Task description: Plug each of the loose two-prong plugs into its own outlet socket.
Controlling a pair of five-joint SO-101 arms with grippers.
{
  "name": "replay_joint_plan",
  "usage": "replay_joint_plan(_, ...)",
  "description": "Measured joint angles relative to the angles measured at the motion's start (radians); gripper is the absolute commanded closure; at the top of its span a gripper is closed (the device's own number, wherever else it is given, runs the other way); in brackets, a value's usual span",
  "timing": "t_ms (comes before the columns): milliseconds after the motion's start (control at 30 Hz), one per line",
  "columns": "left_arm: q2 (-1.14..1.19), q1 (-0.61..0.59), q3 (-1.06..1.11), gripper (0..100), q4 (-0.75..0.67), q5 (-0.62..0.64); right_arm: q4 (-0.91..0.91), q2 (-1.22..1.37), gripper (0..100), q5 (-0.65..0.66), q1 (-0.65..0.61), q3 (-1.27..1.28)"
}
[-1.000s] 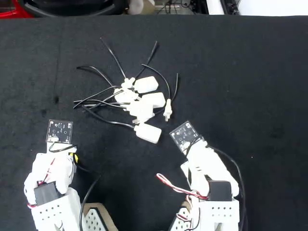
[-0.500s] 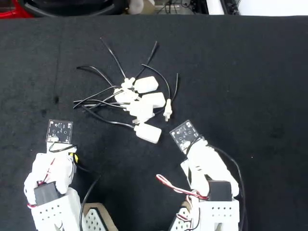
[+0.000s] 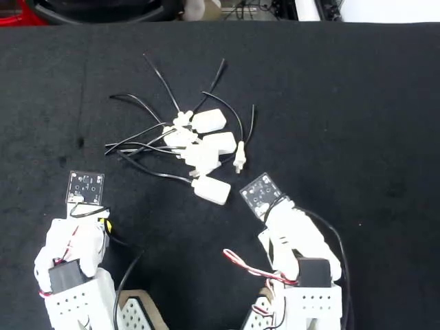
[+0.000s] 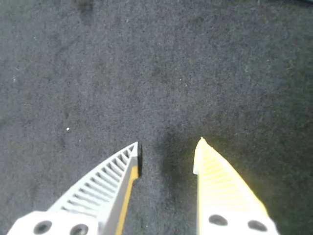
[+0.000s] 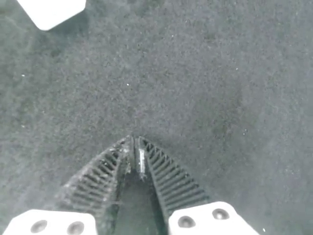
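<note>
Near left, the left arm [image 3: 72, 258] is cut off at its base by the near edge, and a small circuit board [image 3: 86, 187] on its wrist covers its tip from above. Seen from the wrist, the left pincer [image 4: 168, 146] stands parted, one white finger and one yellow, over the black cloth [image 3: 357, 103] covering the table. At centre, farther out than both arms, a pile of white plug and socket pieces [image 3: 201, 146] lies tangled in thin black cords [image 3: 137, 148] that fan left and far. The pieces overlap, so prongs and sockets cannot be made out, nor which piece is which. One white block [image 3: 211, 190] lies just near of the pile. A small slim plug [image 3: 240, 157] lies just right of it. Near right, the right arm [image 3: 300, 251] is likewise cropped at its base. The right pincer [image 5: 135, 142] is closed, dark ribbed tips pressed together above the cloth. A white corner [image 5: 51, 10], cut off by the frame, lies ahead of the tips.
</note>
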Motion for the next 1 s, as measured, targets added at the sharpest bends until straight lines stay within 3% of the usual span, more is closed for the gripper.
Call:
replay_joint_plan(733, 0.000, 0.000, 0.000, 81, 0.000, 0.000, -0.020, 0.011, 98.5, 0.017, -0.002, 0.000)
replay_joint_plan(1000, 0.000, 0.000, 0.000, 81, 0.000, 0.000, -0.080, 0.359, 98.6, 0.017, -0.003, -0.210)
